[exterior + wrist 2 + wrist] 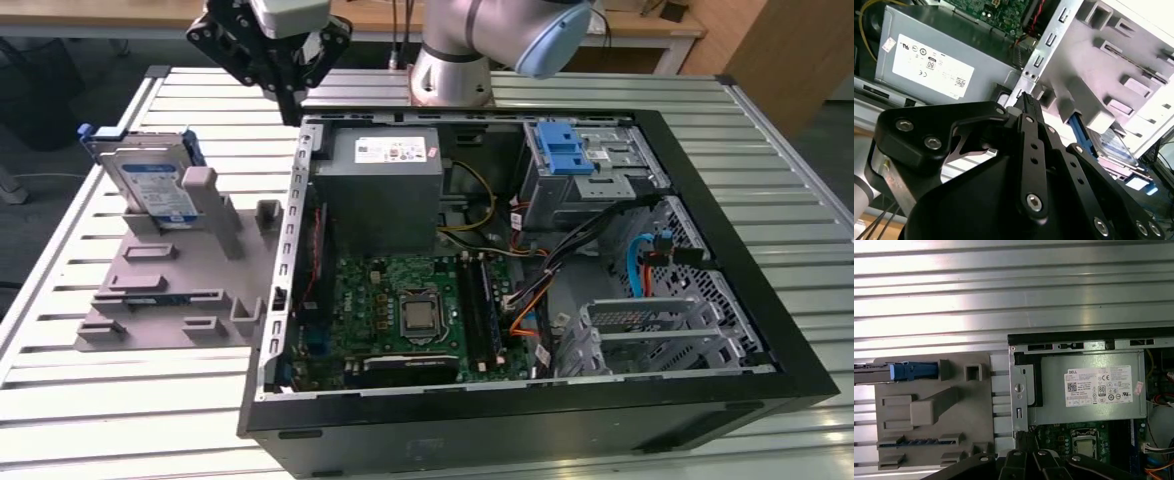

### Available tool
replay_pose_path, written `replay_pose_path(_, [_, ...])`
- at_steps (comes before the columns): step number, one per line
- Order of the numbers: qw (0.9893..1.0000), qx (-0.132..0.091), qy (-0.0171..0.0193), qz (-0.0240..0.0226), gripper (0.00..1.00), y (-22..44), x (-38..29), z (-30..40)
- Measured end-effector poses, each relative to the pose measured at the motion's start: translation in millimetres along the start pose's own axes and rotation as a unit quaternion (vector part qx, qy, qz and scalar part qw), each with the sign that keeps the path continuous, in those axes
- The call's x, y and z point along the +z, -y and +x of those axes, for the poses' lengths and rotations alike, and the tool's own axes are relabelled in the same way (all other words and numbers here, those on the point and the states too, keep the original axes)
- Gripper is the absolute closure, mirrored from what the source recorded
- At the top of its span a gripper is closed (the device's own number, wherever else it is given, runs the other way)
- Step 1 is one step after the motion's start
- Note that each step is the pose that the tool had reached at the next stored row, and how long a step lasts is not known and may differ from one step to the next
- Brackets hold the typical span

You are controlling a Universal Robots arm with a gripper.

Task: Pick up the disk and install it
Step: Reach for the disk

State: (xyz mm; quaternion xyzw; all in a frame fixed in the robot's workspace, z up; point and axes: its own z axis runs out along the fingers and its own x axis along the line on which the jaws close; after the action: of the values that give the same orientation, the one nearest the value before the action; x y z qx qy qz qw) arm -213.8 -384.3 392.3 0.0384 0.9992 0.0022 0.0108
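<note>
1. An open computer case (534,440) lies on its side on a slatted metal surface (134,400), with its inside facing up.
2. The hand (291,106) hangs above the case's far corner on the exterior view's left, over the case wall next to the power supply (387,190).
3. Its fingers (1026,107) are pressed together, and they hold nothing.
4. A grey plastic stand (160,300) lies flat on the surface just beside the case, on the exterior view's left.
5. The disk (144,180) stands on edge between the stand's posts at the stand's far end, apart from the case wall.
6. In the first wrist view the disk (913,371) is seen edge-on, with its blue handle pointing toward the case.
7. The hand is near the disk but not touching it.
8. Inside the case, a blue bracket (567,150) sits on the metal drive bay at the far corner on the exterior view's right.
</note>
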Motion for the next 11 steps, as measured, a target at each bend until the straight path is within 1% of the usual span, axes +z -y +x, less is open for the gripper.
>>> replay_pose_path(3, [1.0, 0.0, 0.0003, -0.0001, 0.89, -0.4, 0.0, 5.8])
replay_pose_path(7, [1.0, 0.0, 0.0003, -0.0001, 0.89, -1.1, 0.0, 11.0])
replay_pose_path(11, [1.0, 0.0, 0.0003, -0.0001, 0.89, -1.7, -0.1, 17.7])
